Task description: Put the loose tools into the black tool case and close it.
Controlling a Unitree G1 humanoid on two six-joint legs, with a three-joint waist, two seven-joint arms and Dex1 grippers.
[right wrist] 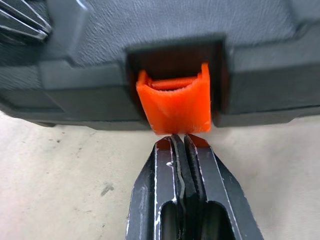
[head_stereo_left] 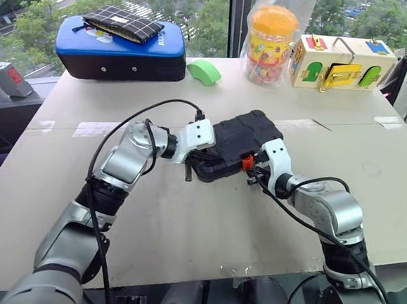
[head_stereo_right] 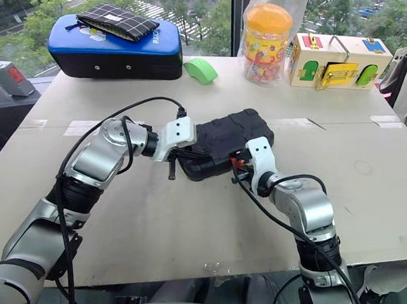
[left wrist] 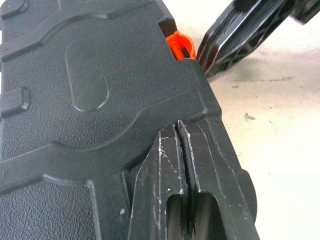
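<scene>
Claw tips of the right arm (right wrist: 179, 141), pinched together with nothing between them, sit right at the lower edge of the small orange plastic latch (right wrist: 174, 104), which tilts out of its recess and, by my reading, is not yet snapped home. Left claw (left wrist: 178, 131), likewise shut and empty, presses its joined tips on the lid near the case's corner, as if pinning it down.

Around both lies the black textured plastic clamshell tool case (head_stereo_left: 236, 145), centre of the left eye frame on the pale surface (head_stereo_left: 183, 228), lid lowered over base. No loose tools lie on the surface around it, so loading looks finished; what seems left is pushing the latch flush. Its lid carries moulded oval and stepped ridges, and the seam along the front edge looks nearly closed.
</scene>
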